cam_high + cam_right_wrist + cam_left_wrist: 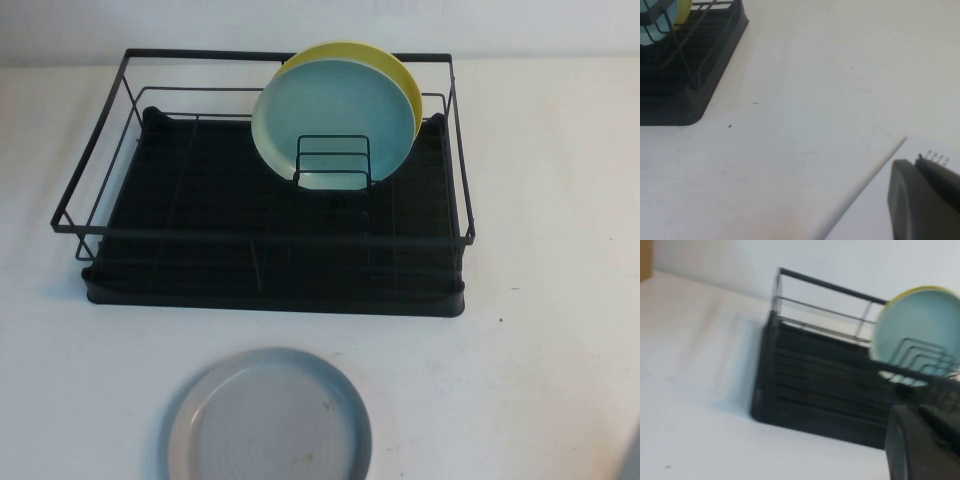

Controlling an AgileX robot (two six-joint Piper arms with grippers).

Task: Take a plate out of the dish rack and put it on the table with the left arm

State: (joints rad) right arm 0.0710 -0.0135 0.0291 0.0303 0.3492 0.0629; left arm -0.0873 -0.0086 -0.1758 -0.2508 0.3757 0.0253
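Only a dark corner of the left gripper shows in its wrist view, aimed at the black wire dish rack; I cannot tell how it stands. The right gripper is parked over a flat white object, likewise unreadable. The round grey-blue plate already lies flat on the white worktop before the rack, apart from both. Best retreat cleanly without nudging it.

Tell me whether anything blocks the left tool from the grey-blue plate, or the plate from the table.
Nothing visible does. The plate already lies flat on the table, in front of the dish rack. The left tool shows only in its wrist view, facing the rack; the right tool is over a flat white object.
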